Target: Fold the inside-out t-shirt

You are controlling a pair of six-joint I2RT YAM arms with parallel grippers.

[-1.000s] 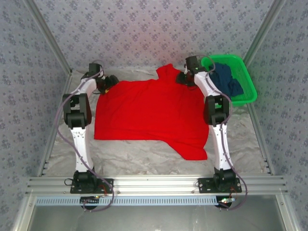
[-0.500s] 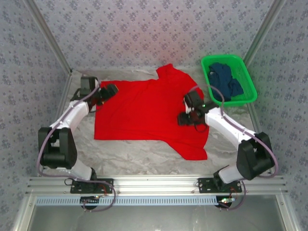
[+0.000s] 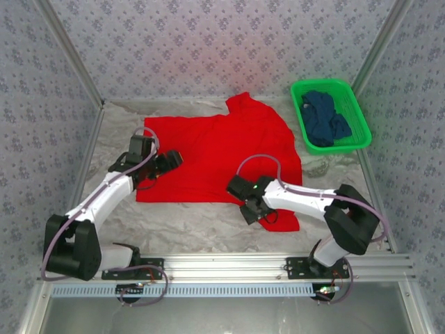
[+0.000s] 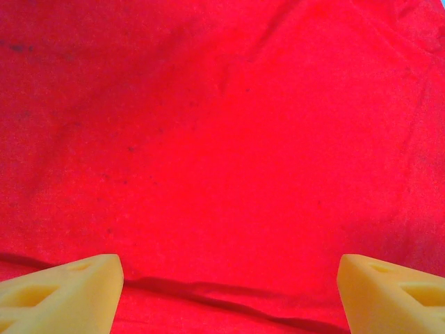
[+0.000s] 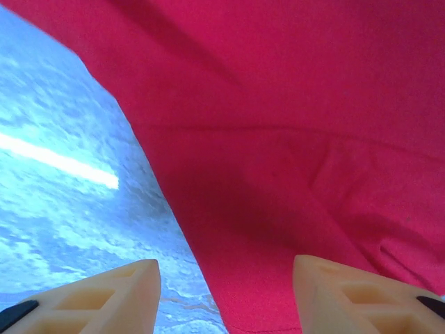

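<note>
Patterned grey-blue walls (image 3: 208,42) close in the cell on the left, far and right sides; a crinkled pale sheet (image 3: 201,226) covers the table, with an aluminium rail (image 3: 222,266) along the near edge.

The inside-out t-shirt (image 3: 215,149) lies spread flat in the middle of the sheet, plain red side up, one sleeve pointing to the far wall and the other to the near right.

From above, the left gripper (image 3: 167,161) sits over the shirt's left edge; its wrist camera brings out the pale yellow fingers (image 4: 62,292) spread wide above smooth red cloth, nothing between them, and a dark crease (image 4: 208,296) running across just ahead of them.

The right gripper (image 3: 252,211) is low over the near-right sleeve; seen from the wrist, its fingers (image 5: 97,299) stand apart and unclamped, one over bare sheet and one over red cloth, with the cloth's edge slanting between.

At the far right stands a green basket (image 3: 363,118), apart from the shirt; a dark blue garment (image 3: 325,120) lies bunched inside it.
</note>
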